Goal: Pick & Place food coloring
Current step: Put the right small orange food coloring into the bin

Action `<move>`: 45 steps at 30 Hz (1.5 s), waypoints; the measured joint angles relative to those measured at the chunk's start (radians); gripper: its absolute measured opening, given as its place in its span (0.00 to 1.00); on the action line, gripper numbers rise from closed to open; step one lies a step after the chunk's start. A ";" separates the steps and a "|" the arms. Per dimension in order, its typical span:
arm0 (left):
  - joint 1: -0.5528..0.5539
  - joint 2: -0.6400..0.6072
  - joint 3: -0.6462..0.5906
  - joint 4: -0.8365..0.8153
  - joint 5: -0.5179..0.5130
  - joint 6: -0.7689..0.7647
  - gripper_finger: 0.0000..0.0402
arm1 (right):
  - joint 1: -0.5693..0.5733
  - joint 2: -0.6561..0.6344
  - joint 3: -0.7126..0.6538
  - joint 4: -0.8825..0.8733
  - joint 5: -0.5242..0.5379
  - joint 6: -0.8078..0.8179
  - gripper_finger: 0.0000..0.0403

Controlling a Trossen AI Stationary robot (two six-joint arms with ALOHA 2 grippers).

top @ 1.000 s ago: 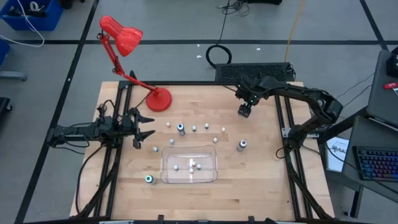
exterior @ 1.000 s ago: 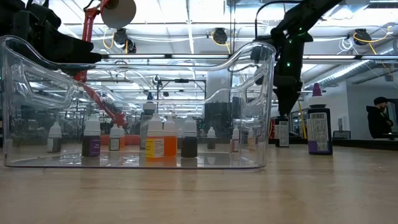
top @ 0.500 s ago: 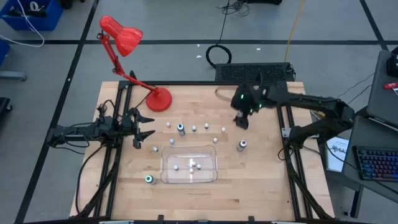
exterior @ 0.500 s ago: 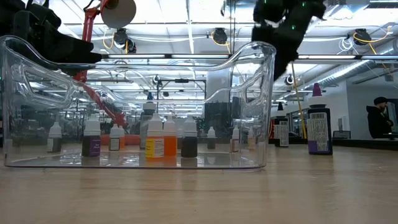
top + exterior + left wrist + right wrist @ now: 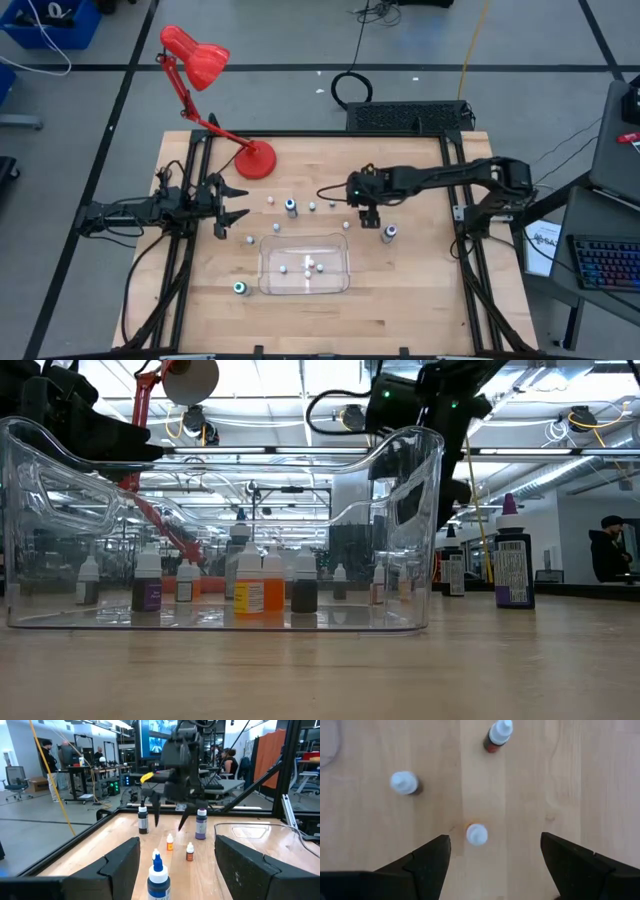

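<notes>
Food coloring bottles (image 5: 312, 206) are sitting loose on the counter (image 5: 420, 290), a few already inside the clear tray (image 5: 266, 283). Right gripper (image 5: 366, 213) has swung in from the far right, now hovering open over an orange bottle (image 5: 477, 834), lining up a pick. Left gripper (image 5: 237, 201) is idling open at left.

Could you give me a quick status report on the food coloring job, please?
Right tool open, above a small orange bottle. Left tool open, parked at table's left edge. A few bottles in clear tray. Nothing blocking.
</notes>
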 joint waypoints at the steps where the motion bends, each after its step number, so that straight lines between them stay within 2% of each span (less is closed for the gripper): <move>1: 0.000 0.000 0.000 0.000 0.000 0.000 0.64 | -0.002 0.009 0.000 0.003 -0.006 0.000 0.73; 5: 0.000 0.000 0.000 0.000 0.000 0.000 0.64 | -0.006 0.048 0.000 -0.004 -0.058 0.014 0.73; 13: 0.000 0.000 0.000 0.000 0.000 0.000 0.64 | -0.007 0.074 0.000 0.013 -0.079 0.018 0.72; 24: 0.000 0.000 0.000 0.000 0.000 0.000 0.64 | -0.012 0.075 -0.042 0.047 -0.082 0.018 0.63; 38: 0.000 0.000 0.000 0.000 0.000 0.000 0.64 | -0.022 0.075 -0.045 0.076 -0.079 0.018 0.57; 45: 0.000 0.000 0.000 0.000 0.000 0.000 0.64 | -0.039 0.075 -0.045 0.085 -0.079 0.018 0.47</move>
